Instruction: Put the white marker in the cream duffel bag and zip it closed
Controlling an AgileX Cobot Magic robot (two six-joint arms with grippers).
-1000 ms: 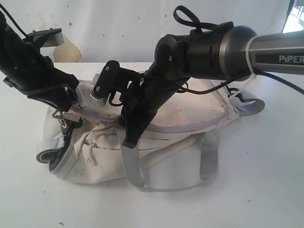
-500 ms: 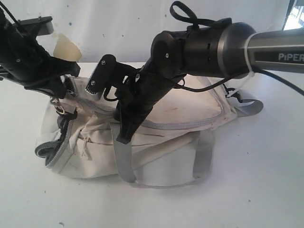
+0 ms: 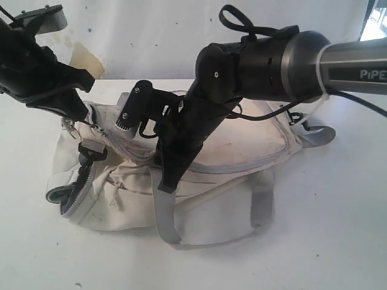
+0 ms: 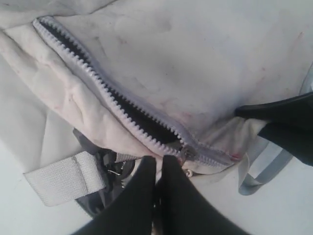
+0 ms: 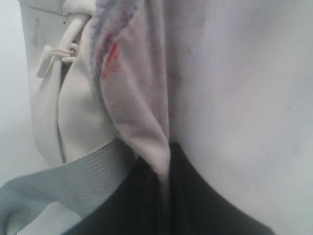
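The cream duffel bag [image 3: 242, 145] lies on the table. The white marker is out of view. My left gripper [image 3: 81, 113] is at the bag's left end, shut. In the left wrist view its tips [image 4: 157, 161] sit right by the grey zipper slider [image 4: 188, 152], seemingly pinching its pull. Beyond the slider the zipper [image 4: 98, 83] gapes open; the short stretch on the slider's other side is closed. My right gripper [image 3: 164, 184] reaches across the bag's front and is shut on a fold of cream fabric [image 5: 146, 122] beside a grey webbing handle [image 5: 73, 181].
The white table [image 3: 338, 235] surrounds the bag, with a white wall close behind. A grey handle loop [image 3: 166, 223] hangs over the bag's front. A black buckle [image 3: 91, 151] and an open end zipper [image 3: 69, 202] are at the left; a grey strap [image 3: 320, 136] lies at the right.
My left gripper has moved up and to the left, drawing the bag's left end with it. My right gripper has kept its pinch on the fabric, wavering slightly.
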